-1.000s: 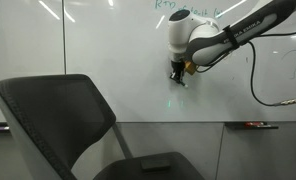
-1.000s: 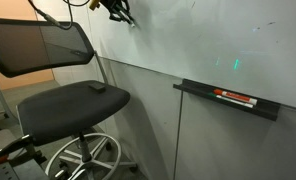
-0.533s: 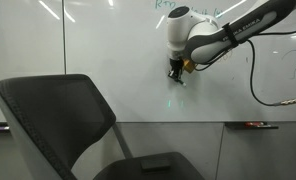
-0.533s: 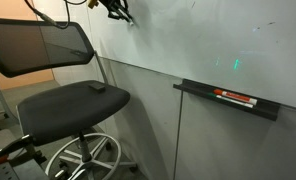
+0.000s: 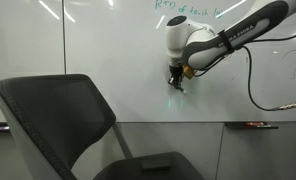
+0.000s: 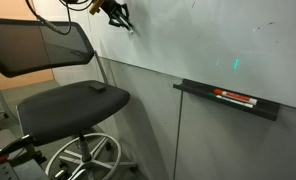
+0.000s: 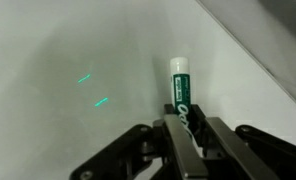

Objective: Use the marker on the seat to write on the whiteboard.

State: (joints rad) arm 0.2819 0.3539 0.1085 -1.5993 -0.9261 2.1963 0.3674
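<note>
Claw (image 7: 191,130) clamps marker (image 7: 180,82), tip toward whiteboard (image 7: 58,40).

Grey lower wall (image 6: 148,115), black ledge (image 6: 193,89); reddish pens (image 6: 234,97) on it

One seat (image 6: 73,100), one whiteboard (image 5: 108,60), three markers (image 7: 181,85), one robot arm (image 5: 228,38), two pen trays (image 6: 193,88)

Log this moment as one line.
gripper: shut on marker | marker: tip toward whiteboard, contact unclear | green marks: on whiteboard
</note>
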